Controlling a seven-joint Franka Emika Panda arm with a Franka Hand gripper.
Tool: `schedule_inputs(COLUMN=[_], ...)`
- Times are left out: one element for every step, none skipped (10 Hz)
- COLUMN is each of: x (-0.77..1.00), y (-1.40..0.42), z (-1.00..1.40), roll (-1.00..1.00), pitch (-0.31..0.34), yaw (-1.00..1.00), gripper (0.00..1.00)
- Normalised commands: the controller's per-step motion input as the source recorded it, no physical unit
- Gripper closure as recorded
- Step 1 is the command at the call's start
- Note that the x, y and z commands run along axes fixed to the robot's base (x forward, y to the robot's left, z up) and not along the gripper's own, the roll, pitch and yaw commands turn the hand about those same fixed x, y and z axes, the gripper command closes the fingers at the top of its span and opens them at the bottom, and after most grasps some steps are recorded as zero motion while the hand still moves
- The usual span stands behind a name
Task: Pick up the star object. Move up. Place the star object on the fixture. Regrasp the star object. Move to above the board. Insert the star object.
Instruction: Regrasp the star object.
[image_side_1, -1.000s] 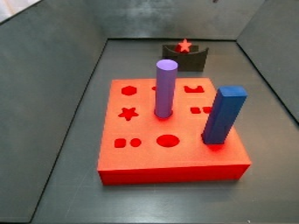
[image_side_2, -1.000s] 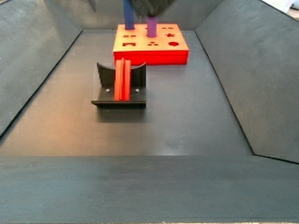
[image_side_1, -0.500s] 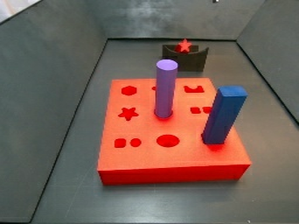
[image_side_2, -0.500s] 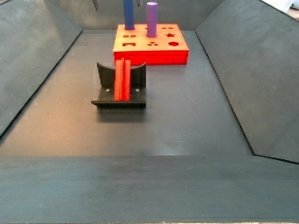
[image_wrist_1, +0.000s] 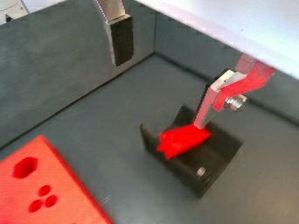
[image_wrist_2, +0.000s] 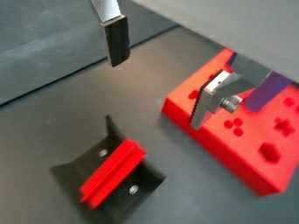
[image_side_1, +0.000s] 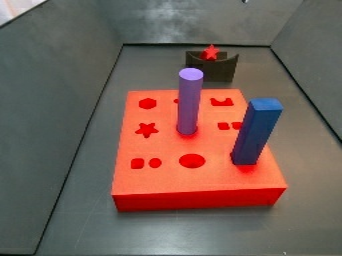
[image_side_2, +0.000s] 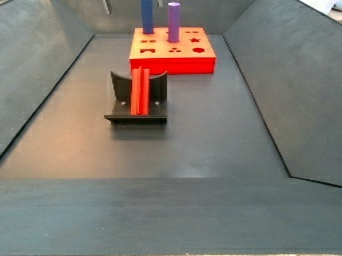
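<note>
One star object (image_wrist_1: 181, 140) lies on one fixture (image_wrist_1: 205, 163); the claw (image_wrist_1: 170, 61) gapes wide above, empty.

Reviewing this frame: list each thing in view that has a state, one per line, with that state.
gripper: open, empty, above the fixture
star object: lying in the fixture
fixture: on the floor, holding the star object
board: star hole empty
purple cylinder: upright in board
blue post: upright in board

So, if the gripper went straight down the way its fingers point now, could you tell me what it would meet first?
Probably the star object lying in the fixture. In one wrist view the open gripper hangs above them, empty, though depth is hard to judge.
</note>
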Motion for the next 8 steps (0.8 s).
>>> schedule_inputs(x=[-0.03, -0.03, -0.03, -0.02, -0.01, 0.01, 0.02, 0.04], y=[-0.02, -0.02, -0.02, -0.02, -0.02, -0.02, -0.02, -0.03], z=[0.01, 0.0, 0.01, 0.01, 0.01, -0.01, -0.01, -0.01], roll=[1.0, 1.0, 1.0, 1.0, 1.0, 1.0, 1.0, 1.0], pitch=[-0.007, -0.01, -0.01, -0.007, 0.0, 0.006, 0.011, 0.026], yaw=[0.02, 0.03, 0.03, 0.03, 0.03, 0.03, 0.03, 0.04], gripper=[0.0, 0.0, 0.0, 0.0, 0.0, 0.0, 0.0, 0.0])
